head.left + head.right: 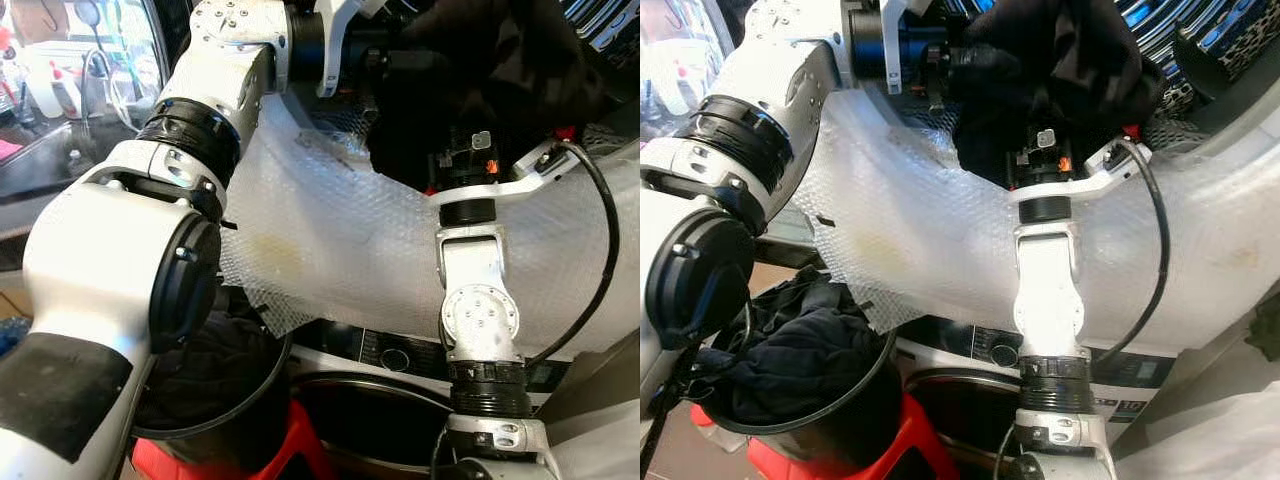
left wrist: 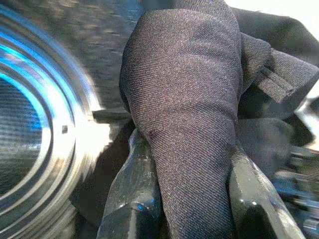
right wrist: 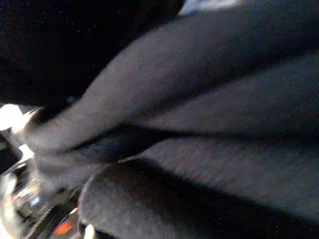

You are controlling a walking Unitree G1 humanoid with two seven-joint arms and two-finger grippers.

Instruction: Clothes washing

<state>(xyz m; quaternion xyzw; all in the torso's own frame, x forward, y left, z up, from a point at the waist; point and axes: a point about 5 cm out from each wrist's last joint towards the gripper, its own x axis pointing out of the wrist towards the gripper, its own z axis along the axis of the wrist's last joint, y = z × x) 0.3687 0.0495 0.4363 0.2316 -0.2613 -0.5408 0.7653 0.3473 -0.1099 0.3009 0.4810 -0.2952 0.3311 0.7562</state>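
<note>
Nearest, at the lower left of the head views, a black bucket sits on a red stool, heaped with dark clothes. Just beside it, lower centre, the washing machine front shows a black control strip with a round button. Above that, a sheet of bubble wrap lies draped across the middle of the frame, over the machine's top.

Both silver arms reach up and over the wrap toward the upper centre, where a black garment is bunched between them.

Left gripper, wrist view: the two black fingers pinch a thick fold of the garment, the cloth rising between them and spilling over. Beside the fold, a shiny steel drum rim curves past, close to the cloth.

Right gripper: its wrist camera sits pressed into the same dark cloth, blurred; cannot tell whether its fingers are spread or closed. In the head views the right wrist points up into the underside of the bundle.

Farthest, upper right, a striped grille-like surface sits behind the garment.
</note>
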